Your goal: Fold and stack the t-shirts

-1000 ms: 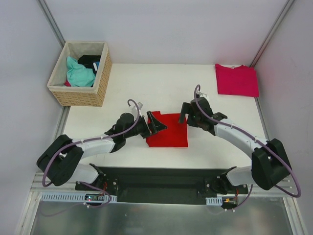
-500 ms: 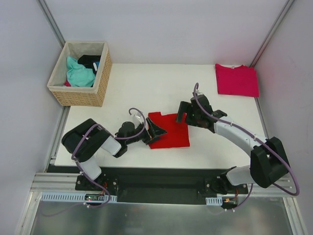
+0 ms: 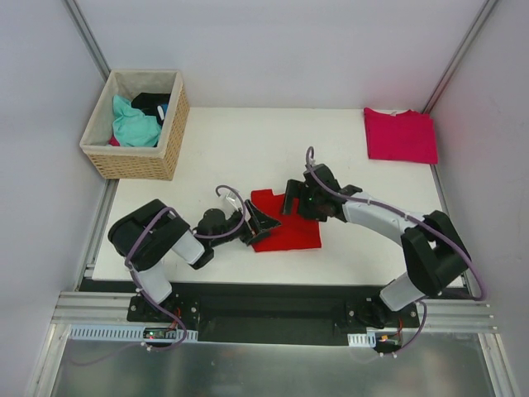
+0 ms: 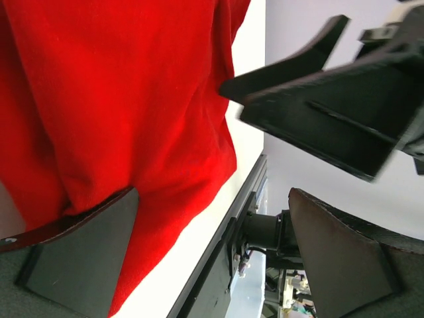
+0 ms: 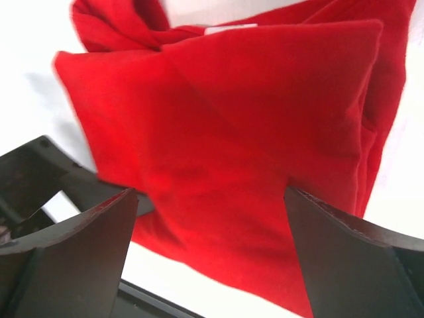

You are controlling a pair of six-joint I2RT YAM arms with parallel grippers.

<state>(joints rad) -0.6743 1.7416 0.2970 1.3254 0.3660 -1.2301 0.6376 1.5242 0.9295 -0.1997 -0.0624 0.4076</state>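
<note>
Both my grippers are spread wide, nothing pinched. Left gripper (image 3: 264,225) sits low at the left edge of the folded red t-shirt (image 3: 291,230), one finger right against the cloth. Right gripper (image 3: 296,202) hovers over its far edge. Pink t-shirt (image 3: 400,136) lies flat in the table's (image 3: 248,149) far right corner, well apart.

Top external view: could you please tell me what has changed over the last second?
The left tool drew slightly back toward the near edge as its arm folded in. The right tool slid leftward over the folded bright red cloth t-shirt. Both tools are open; nothing was gripped or released. The red t-shirt barely shifted; the folded magenta-pink t-shirt and woven wicker basket stayed put.
</note>
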